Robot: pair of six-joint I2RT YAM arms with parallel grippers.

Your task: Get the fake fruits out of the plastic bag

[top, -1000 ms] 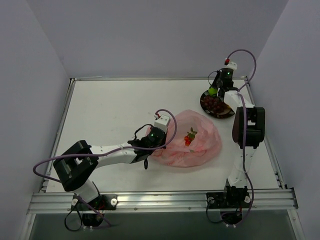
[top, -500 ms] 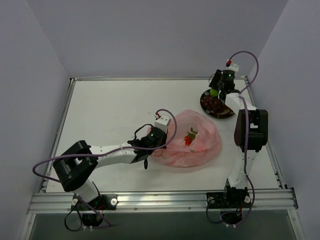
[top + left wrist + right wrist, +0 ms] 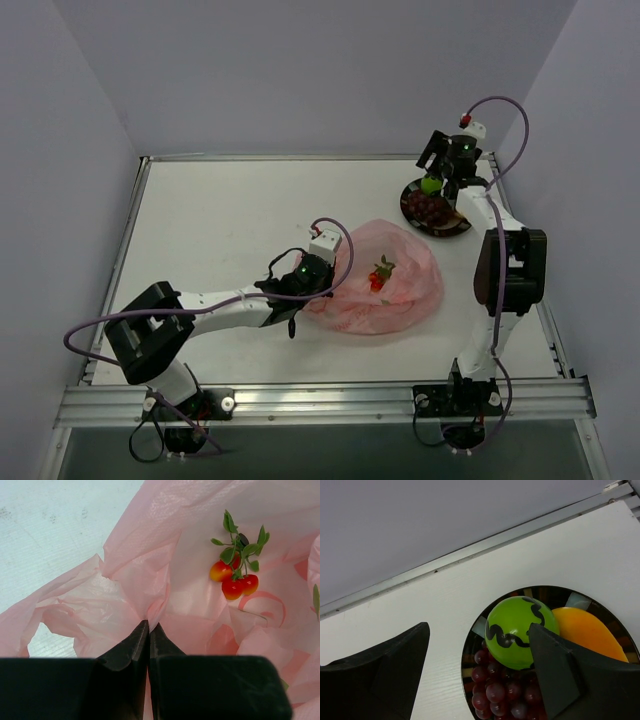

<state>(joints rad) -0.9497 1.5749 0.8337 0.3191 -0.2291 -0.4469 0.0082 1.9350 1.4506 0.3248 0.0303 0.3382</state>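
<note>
Squiggle [image 3: 506, 640], black, crosses green fruit [image 3: 517, 621].

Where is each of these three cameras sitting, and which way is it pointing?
Top external: fixed above and behind, looking down on the table; left arm and right arm show whole.
Left wrist: on the left arm, looking past its shut left pincer at the plastic bag it pinches and the red fruit.
Right wrist: on the right arm, looking down through the open right pincer at the plate with green ball, orange piece, grapes.
Shared: top and left wrist both show the plastic bag and red fruit.
</note>
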